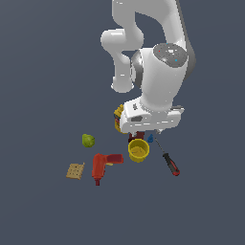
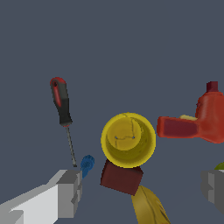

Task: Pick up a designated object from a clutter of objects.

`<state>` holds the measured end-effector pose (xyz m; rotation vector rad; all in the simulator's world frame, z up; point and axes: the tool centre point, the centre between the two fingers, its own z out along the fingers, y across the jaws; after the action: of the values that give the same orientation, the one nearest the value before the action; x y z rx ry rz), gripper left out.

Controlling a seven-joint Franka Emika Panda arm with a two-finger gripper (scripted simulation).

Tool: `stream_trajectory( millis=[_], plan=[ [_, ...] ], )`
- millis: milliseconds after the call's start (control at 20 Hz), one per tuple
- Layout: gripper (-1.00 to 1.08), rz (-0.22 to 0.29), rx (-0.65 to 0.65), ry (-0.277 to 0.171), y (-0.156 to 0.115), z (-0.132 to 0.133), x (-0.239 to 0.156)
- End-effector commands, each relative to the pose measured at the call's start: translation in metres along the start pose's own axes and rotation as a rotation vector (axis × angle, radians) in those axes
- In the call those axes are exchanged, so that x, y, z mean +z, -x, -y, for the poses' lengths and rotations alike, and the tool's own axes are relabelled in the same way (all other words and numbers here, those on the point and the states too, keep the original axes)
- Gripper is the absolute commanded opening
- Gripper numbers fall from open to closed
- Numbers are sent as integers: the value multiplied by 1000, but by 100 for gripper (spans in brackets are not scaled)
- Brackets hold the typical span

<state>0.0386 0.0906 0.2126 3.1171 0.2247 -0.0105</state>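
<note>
Screwdriver (image 2: pixel 61 104): lying flat beside the yellow cup (image 2: pixel 128 140), well apart, shaft tip nearing the blue piece (image 2: pixel 87 164). Likely light, stiff, slim; the red-and-black handle is offering the best grip. Gripper (image 2: pixel 140 192): hovering with fingers spread wide, holding nothing.

Your single white arm drops in from the top of the exterior view, folds at a rounded elbow, and points its wrist straight down over the table. The tool (image 1: pixel 143 133) hangs low beneath the wrist block, mostly hidden there. In the wrist view its two grey fingers (image 2: pixel 70 190) stand wide apart at opposite edges, with nothing gripped between them.
</note>
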Motion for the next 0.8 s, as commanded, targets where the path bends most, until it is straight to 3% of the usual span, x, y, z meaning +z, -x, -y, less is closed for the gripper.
stream_trajectory(
  millis=[0,400,750],
  plan=[
    [100,-1,-38,3,-8,21,25],
    [100,-6,-143,-1,-21,83,98],
    [100,-9,-194,-11,-21,116,135]
  ],
)
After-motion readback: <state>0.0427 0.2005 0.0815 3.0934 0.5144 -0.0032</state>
